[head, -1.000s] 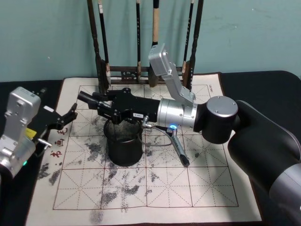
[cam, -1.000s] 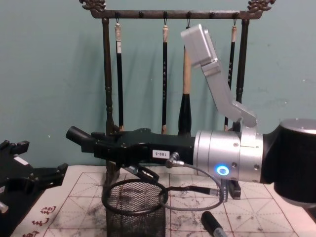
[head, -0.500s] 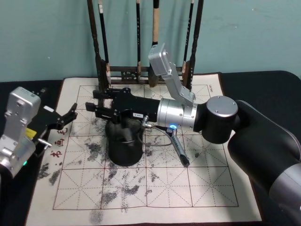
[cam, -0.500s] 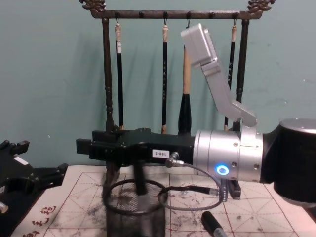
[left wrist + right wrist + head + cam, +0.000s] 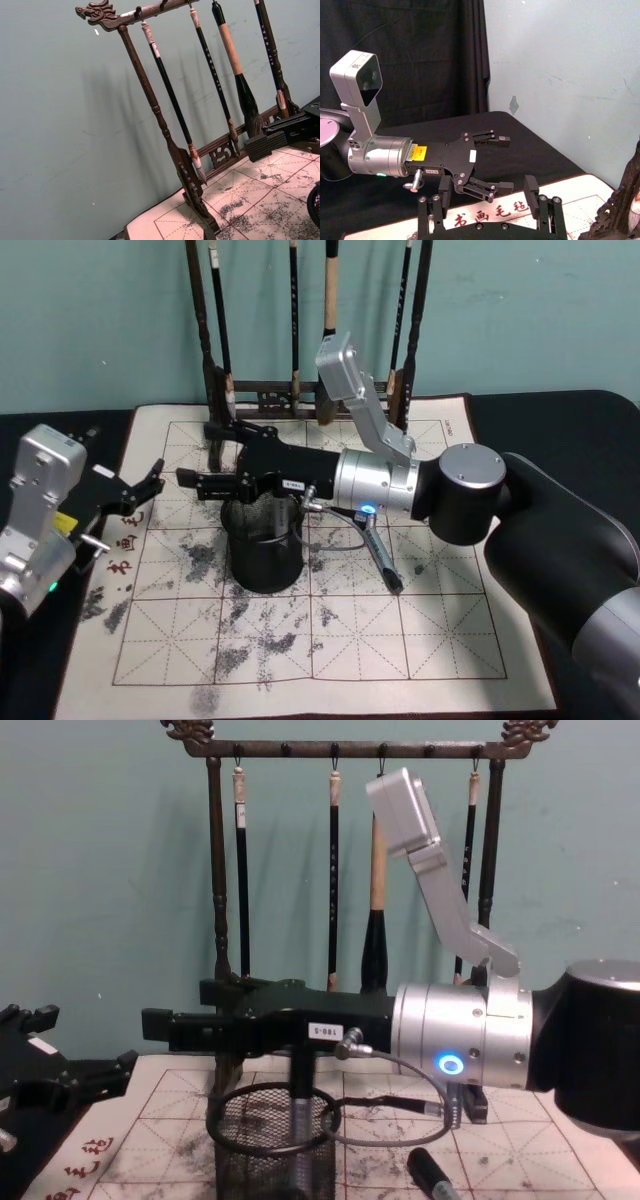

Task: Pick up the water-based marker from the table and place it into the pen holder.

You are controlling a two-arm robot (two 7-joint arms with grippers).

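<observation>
The slim dark water-based marker (image 5: 300, 1095) stood with its long axis near vertical inside the round black wire-mesh pen holder (image 5: 240, 1150). It was just beneath the palm of the right end effector (image 5: 200, 453), whose fingers were spread wide and gripped nothing. The left end effector (image 5: 152, 482), also open, hung beyond the right one's fingertips. The placing looked done; a retreat would need only to clear the rim.

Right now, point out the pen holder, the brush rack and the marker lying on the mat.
pen holder (image 5: 264, 565): head view, front wall.
brush rack (image 5: 213, 870): chest view, left post.
marker (image 5: 384, 560): head view, mid-barrel.
</observation>
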